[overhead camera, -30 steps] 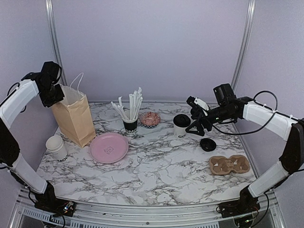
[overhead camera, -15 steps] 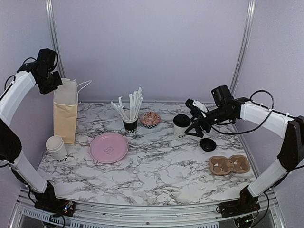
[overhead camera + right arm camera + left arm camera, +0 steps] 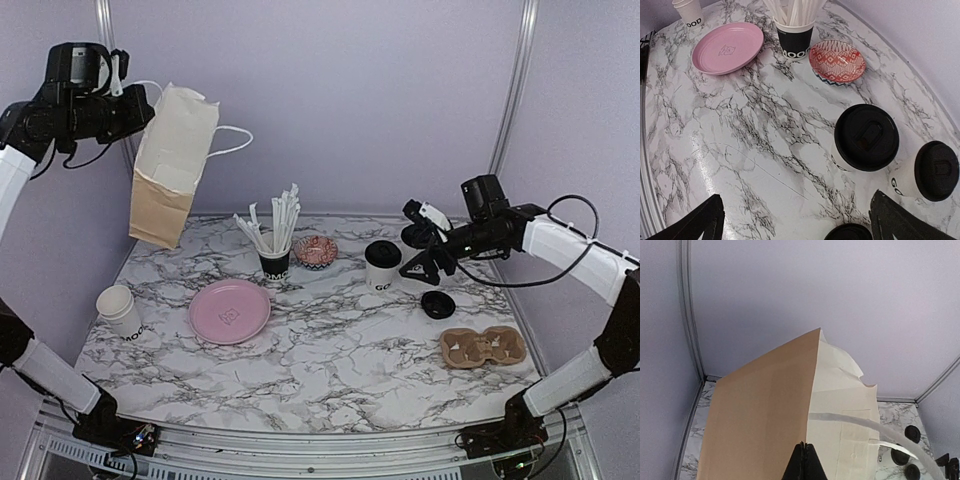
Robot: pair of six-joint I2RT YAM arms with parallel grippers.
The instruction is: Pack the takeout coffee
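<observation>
Spread right fingers (image 3: 418,266) are hovering just right of the upright black-lidded white paper cup (image 3: 382,268), left fingers (image 3: 802,467) pinching a brown paper bag (image 3: 172,165).

We are looking at a white worktop (image 3: 340,360) veined in grey marble; plain pale lilac walls (image 3: 330,100) are closing it in, and silver metal posts (image 3: 510,95) are running up the back corners.

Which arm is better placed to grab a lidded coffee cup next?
Right. Its open tool sits right beside the lidded coffee cup, while the left tool is shut on the paper bag, held above the table at the far left.
</observation>
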